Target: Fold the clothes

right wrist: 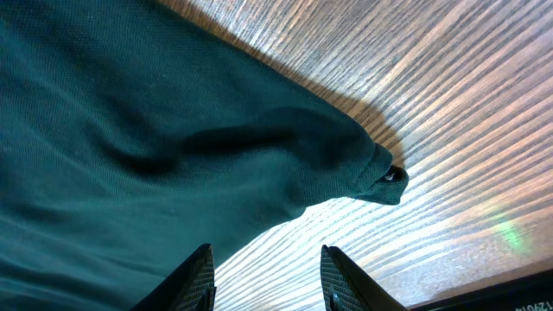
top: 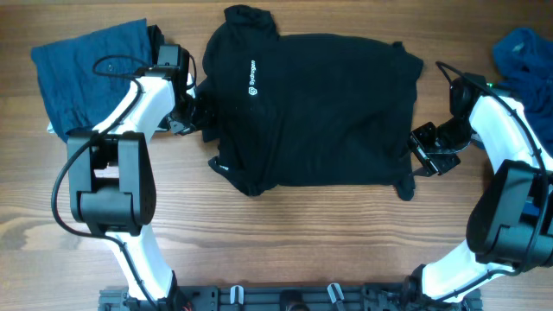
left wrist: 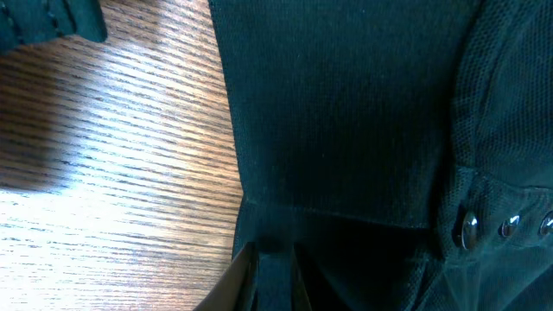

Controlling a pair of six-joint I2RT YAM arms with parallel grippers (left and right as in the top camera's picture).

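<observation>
As the left gripper (left wrist: 273, 272) pinches only the edge of the shirt (top: 320, 112) and the right gripper (right wrist: 268, 278) has its jaws apart, it may slip.

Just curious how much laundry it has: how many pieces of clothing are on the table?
3: a black polo shirt spread in the middle, a blue garment at top left, a second blue garment at the top right edge, partly cut off. Others may lie out of view.
</observation>
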